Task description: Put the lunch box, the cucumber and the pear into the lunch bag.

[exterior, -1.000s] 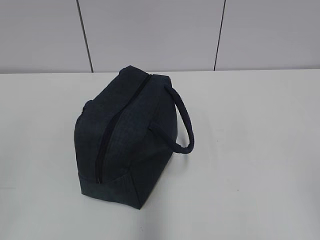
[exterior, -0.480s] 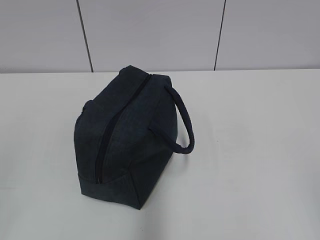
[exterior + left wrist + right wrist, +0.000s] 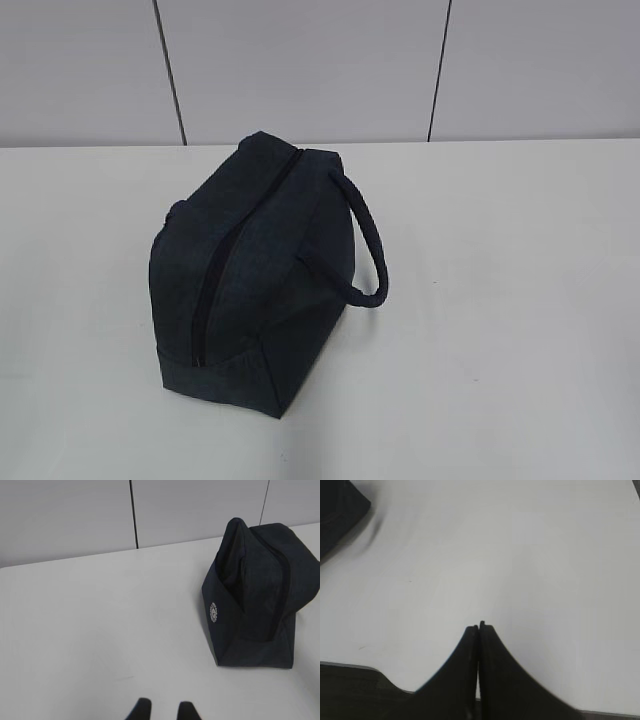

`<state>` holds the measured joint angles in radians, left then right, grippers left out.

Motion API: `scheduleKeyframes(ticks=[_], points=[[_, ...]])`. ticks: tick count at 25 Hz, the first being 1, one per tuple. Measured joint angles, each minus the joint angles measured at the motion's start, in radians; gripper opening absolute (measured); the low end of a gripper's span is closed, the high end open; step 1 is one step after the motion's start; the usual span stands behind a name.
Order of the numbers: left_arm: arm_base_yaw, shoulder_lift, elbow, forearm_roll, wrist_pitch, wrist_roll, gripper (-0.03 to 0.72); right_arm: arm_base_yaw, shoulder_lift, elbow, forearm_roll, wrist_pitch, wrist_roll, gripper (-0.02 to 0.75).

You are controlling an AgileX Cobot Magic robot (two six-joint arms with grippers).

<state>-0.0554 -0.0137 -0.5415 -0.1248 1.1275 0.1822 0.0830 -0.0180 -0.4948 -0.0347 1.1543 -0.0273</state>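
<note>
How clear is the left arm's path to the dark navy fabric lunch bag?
Probably clear: only bare white table lies between the left hand and the dark navy fabric lunch bag, which sits ahead to its right.

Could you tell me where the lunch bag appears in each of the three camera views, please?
Exterior view: the lunch bag stands left of centre on the white table, zipper closed, loop handle to its right.
Left wrist view: at the right edge, past the middle of the picture, beyond the left claw.
Right wrist view: only a dark corner at the top left.
Shared landmark: the white table.
</note>
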Motion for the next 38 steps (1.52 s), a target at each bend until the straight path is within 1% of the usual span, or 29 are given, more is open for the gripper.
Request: scheduleKeyframes(ticks=[38], points=[[0.000,0.000,0.000,0.000,0.000,0.000,0.092,-0.006,0.000,0.000,0.000,-0.002,0.000,0.000]])
